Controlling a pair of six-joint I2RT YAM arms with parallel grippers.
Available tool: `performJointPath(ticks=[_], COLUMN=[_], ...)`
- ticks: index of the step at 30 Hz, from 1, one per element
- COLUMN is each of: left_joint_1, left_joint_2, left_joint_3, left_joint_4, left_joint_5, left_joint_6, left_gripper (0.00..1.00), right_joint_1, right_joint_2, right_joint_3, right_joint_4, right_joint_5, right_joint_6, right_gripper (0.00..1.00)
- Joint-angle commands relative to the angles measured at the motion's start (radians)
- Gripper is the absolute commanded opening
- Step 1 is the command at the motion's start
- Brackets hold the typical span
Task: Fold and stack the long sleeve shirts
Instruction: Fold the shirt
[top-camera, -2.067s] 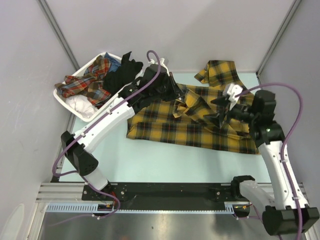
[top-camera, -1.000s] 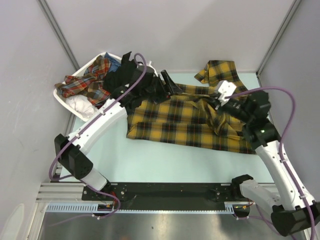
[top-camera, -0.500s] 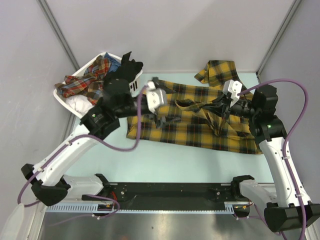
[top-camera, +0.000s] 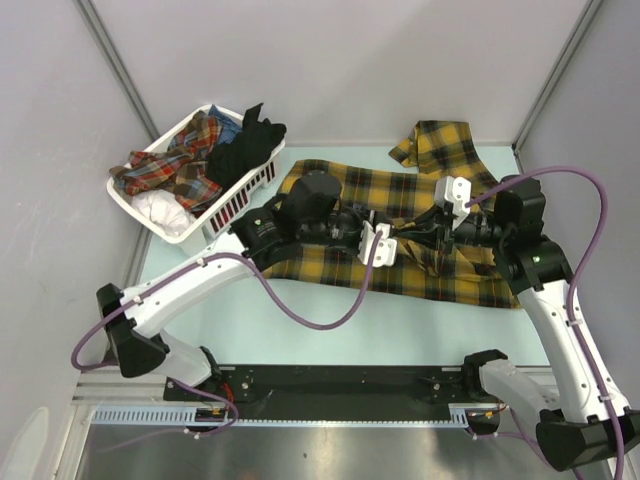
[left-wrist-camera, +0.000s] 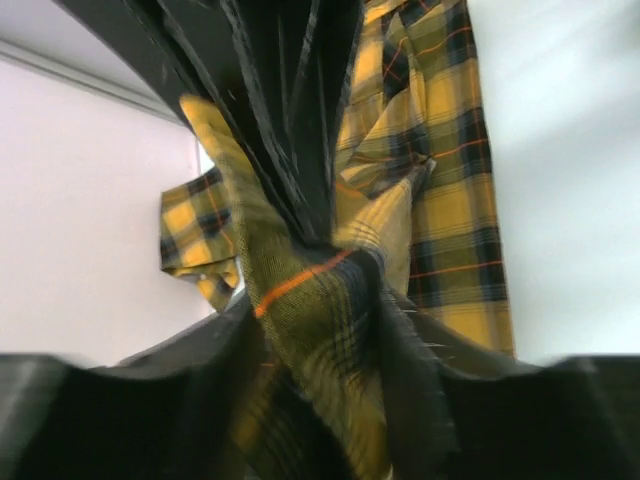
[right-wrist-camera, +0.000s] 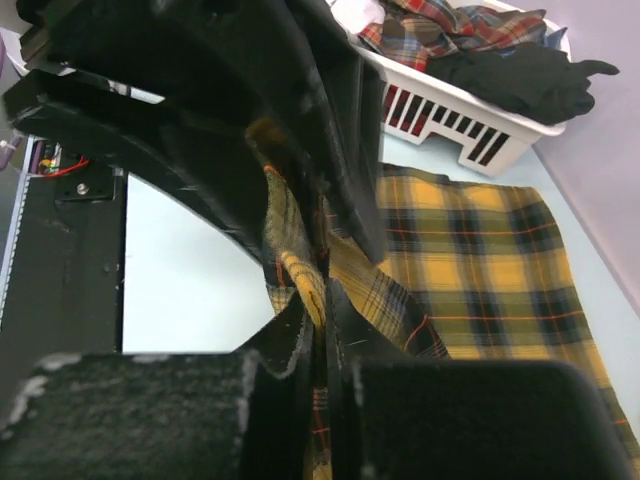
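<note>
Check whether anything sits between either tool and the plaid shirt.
Nothing visible does. The right tool is shut on a raised fold of the yellow plaid shirt, and the left tool straddles that fold.

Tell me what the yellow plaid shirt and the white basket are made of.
The yellow plaid shirt looks like woven cloth, perhaps cotton flannel, matte: it drapes and creases. The white basket looks like moulded plastic, smooth: rigid slatted walls.

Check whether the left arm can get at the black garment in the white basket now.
Probably, but not at once. The black garment lies on top in the white basket on that arm's side, with nothing over it. The left gripper, though, has the mustard plaid shirt between its fingers.
</note>
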Motion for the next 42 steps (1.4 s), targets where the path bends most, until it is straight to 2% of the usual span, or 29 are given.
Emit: performJointPath(ticks=[1, 2, 3, 5, 6, 10, 12, 15, 17, 18, 19, 24, 26, 29, 35, 36, 38, 42], left_joint_1=[-0.003, 0.002, 0.017, 0.033, 0.052, 0.105, 0.137, 0.146, 0.146, 0.146, 0.146, 0.151, 0.155, 0.16, 0.178, 0.183, 0.197, 0.209], left_joint_2=[0.059, 0.081, 0.11, 0.2, 0.232, 0.453, 0.524, 0.631, 0.685, 0.7, 0.717, 0.814, 0.831, 0.848, 0.84, 0.837, 0.831, 0.803], left_joint_3=[0.139, 0.166, 0.224, 0.291, 0.37, 0.587, 0.706, 0.788, 0.802, 0.805, 0.806, 0.837, 0.842, 0.854, 0.84, 0.837, 0.826, 0.762], left_joint_4=[0.044, 0.049, 0.067, 0.095, 0.116, 0.179, 0.216, 0.282, 0.311, 0.337, 0.345, 0.405, 0.428, 0.501, 0.641, 0.646, 0.656, 0.685], left_joint_5=[-0.018, -0.021, -0.024, -0.06, -0.077, -0.212, -0.28, -0.404, -0.461, -0.473, -0.491, -0.599, -0.611, -0.616, -0.622, -0.614, -0.581, -0.509], left_joint_6=[0.022, -0.04, -0.083, -0.229, -0.275, -0.545, -0.626, -0.711, -0.734, -0.734, -0.737, -0.75, -0.756, -0.774, -0.843, -0.881, -0.912, -0.969], left_gripper=[0.17, 0.04, 0.0, 0.0, 0.0, 0.0, 0.0, 0.0, 0.0, 0.0, 0.0, 0.0, 0.0, 0.0, 0.0, 0.02, 0.04, 0.05], right_joint_1=[-0.001, -0.033, -0.059, -0.16, -0.194, -0.441, -0.568, -0.677, -0.706, -0.716, -0.725, -0.731, -0.695, -0.58, -0.338, -0.319, -0.274, -0.262], right_joint_2=[-0.017, -0.017, -0.012, 0.001, 0.006, 0.047, 0.078, 0.104, 0.109, 0.113, 0.116, 0.135, 0.146, 0.138, 0.144, 0.155, 0.196, 0.299], right_joint_3=[0.021, 0.019, 0.016, 0.021, 0.024, 0.058, 0.088, 0.108, 0.098, 0.076, 0.061, -0.06, -0.096, -0.181, -0.399, -0.416, -0.451, -0.47], right_joint_4=[0.017, 0.037, 0.054, 0.097, 0.106, 0.081, 0.021, -0.163, -0.309, -0.356, -0.431, -0.588, -0.668, -0.541, -0.061, 0.046, 0.129, 0.327], right_joint_5=[0.06, 0.083, 0.126, 0.145, 0.174, 0.137, 0.059, 0.011, 0.016, 0.025, 0.037, 0.062, 0.041, 0.089, 0.278, 0.303, 0.367, 0.461], right_joint_6=[0.007, 0.026, 0.068, 0.097, 0.123, 0.133, 0.069, -0.073, -0.252, -0.312, -0.422, -0.689, -0.786, -0.685, -0.42, -0.373, -0.346, -0.271], right_gripper=[0.15, 0.25, 0.42, 0.57, 0.65, 0.7, 0.68, 0.61, 0.57, 0.5, 0.48, 0.31, 0.24, 0.23, 0.24, 0.24, 0.26, 0.27])
